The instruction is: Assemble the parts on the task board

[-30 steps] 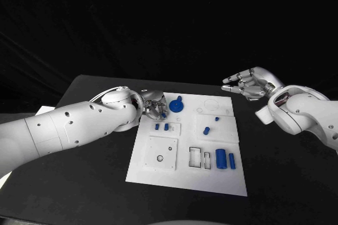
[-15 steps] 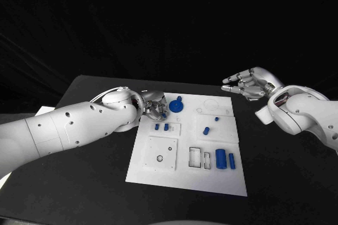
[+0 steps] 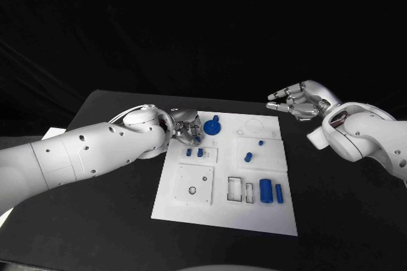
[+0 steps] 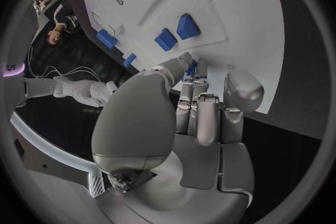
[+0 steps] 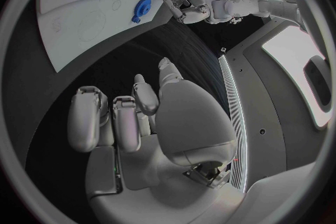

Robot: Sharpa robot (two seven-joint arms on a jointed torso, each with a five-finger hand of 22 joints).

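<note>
A: Starting at the left, the left hand (image 3: 182,130) is down at the board's (image 3: 222,215) far left edge, fingers (image 4: 199,102) bunched close together.

B: Holding anything?

A: From the wrist there's a sliver of blue right at the fingertips, but I cannot tell whether it is pinched or just lying behind them. Call it narrow, contents unclear.

B: And the board itself?

A: A white plate, long side running away from the robot, flat on the black tabletop (image 3: 102,224). Just beside the left hand sits a round blue disc (image 3: 212,127) with a small knob at its far side. Near it, two small blue blocks (image 3: 194,153) stand side by side on a raised white panel.

B: Moving along?

A: Mid-board, a short blue peg (image 3: 249,157) lies tilted, with a tiny blue stud (image 3: 261,143) just beyond it. Faint circle outlines are marked near the far right corner. Closer to the robot, a square white panel with a small dark hole, then two rectangular slots, then a fat blue cylinder (image 3: 266,191) and a thin blue bar (image 3: 279,193) lying parallel.

B: The right side?

A: The right hand (image 3: 299,100) hangs above the tabletop, off the board's far right corner, fingers curled in part way and apart, holding nothing.
</note>
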